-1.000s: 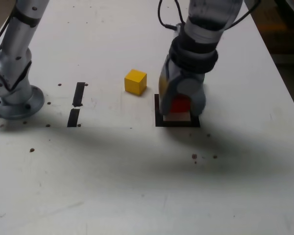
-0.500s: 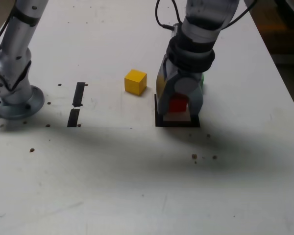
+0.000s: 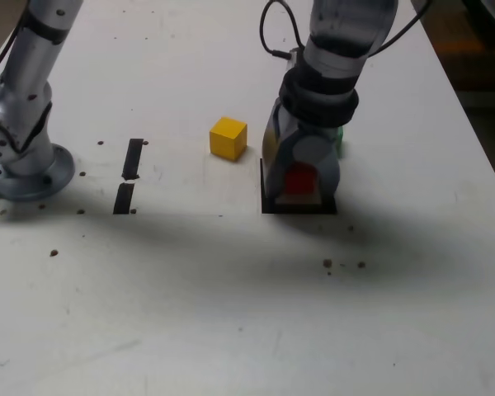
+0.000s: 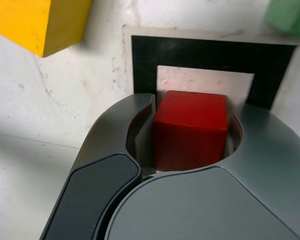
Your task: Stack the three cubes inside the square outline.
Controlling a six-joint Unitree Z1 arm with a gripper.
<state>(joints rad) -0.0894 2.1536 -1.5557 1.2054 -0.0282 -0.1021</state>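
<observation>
Exterior view, left to right. Two black tape strips (image 3: 133, 158), well apart from the fingers. Yellow cube (image 3: 228, 139), farther back, left of the fingers. Square outline (image 3: 299, 209), black, white interior, beneath the fingers. Gripper (image 3: 303, 183), fingers pinching the red cube (image 3: 300, 179) over that interior; table contact cannot be told. Green cube (image 3: 339, 141), partly hidden, behind the fingers.

The cube (image 4: 190, 130) between the hand's (image 4: 192, 120) fingers was red; the square outline (image 4: 205, 52) near it was black around white.
</observation>
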